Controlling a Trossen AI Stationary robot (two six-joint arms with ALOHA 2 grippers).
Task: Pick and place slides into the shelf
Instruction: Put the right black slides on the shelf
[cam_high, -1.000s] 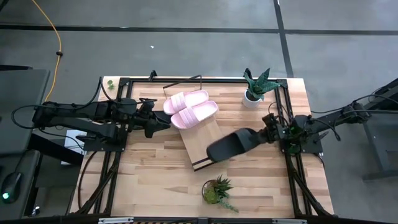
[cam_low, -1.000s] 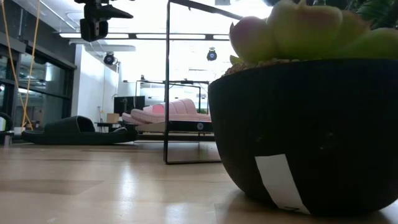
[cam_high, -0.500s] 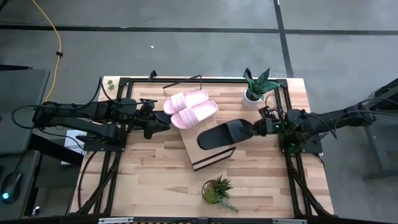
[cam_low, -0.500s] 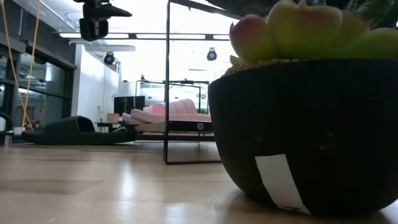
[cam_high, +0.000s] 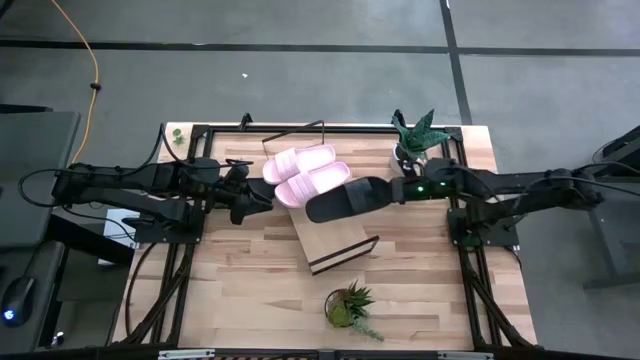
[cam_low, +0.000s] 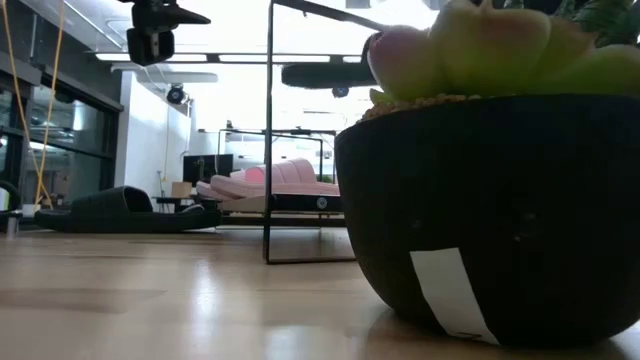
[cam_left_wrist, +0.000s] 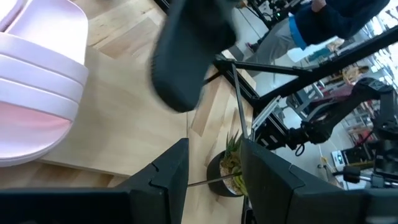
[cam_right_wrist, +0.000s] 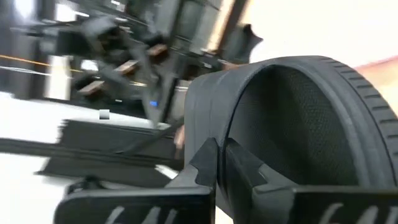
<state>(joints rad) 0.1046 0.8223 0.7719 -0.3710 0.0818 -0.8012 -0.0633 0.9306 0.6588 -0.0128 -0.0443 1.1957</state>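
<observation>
My right gripper (cam_high: 400, 190) is clamped on a black slide (cam_high: 347, 199) held above the shelf (cam_high: 335, 240), just beside the two pink slides (cam_high: 306, 174) lying at its far end, while my left gripper (cam_high: 268, 197) waits half-open nearby.

Slides and shelf at mid-placement

Two pale pink slides (cam_high: 305, 175) are seen side by side on the upper part of the slanted light-wood shelf (cam_high: 335, 236). A black slide (cam_high: 346, 199) is held above the shelf, just beside the pink pair. Another black slide (cam_low: 125, 210) is seen lying flat on the desk.
</observation>
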